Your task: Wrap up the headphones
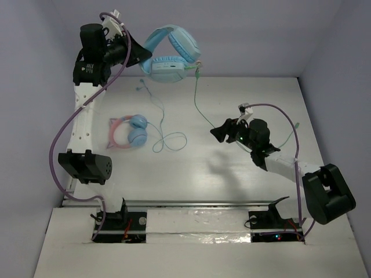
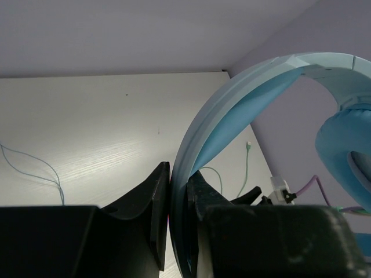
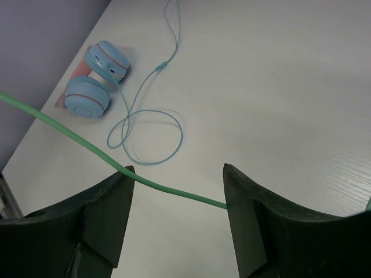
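Presently, over the right half of the table, the right gripper has its jaws parted; the green cable crosses the gap from finger to finger, unclamped. The cable climbs toward the far edge, where the left gripper is clenched on the headband of the headphones, held aloft. The right arm is nearer the cable and should probably take it

White links and bulky black joint housings on left arm and right arm. A purple cable loops loosely along each. Matte black wedge-shaped fingers on right gripper. Small green light at right wrist; black bases show red glints.
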You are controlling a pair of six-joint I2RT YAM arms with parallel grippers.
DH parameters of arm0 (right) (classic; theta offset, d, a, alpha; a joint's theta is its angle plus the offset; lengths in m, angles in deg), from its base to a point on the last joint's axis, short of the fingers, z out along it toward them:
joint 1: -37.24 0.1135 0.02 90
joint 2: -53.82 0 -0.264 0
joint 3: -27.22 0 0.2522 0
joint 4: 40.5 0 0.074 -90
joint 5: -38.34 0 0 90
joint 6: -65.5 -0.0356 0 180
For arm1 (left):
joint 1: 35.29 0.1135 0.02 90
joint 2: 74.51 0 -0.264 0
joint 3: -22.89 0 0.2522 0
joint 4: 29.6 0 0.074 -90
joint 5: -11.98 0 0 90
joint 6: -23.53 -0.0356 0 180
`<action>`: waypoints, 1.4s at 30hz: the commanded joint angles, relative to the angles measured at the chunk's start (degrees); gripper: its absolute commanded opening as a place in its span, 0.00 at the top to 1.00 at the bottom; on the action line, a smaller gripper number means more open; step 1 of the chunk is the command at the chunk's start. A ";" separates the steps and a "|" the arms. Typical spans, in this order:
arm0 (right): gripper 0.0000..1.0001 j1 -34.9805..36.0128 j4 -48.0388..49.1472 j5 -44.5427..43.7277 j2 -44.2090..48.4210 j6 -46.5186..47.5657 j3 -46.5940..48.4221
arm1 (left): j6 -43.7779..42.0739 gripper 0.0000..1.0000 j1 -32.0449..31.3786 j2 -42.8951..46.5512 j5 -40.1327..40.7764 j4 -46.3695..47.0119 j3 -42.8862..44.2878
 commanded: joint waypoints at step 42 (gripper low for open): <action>1.00 32.54 -50.97 -24.41 11.30 -4.58 22.23 | 18.37 1.00 -26.22 18.42 59.73 49.03 -64.02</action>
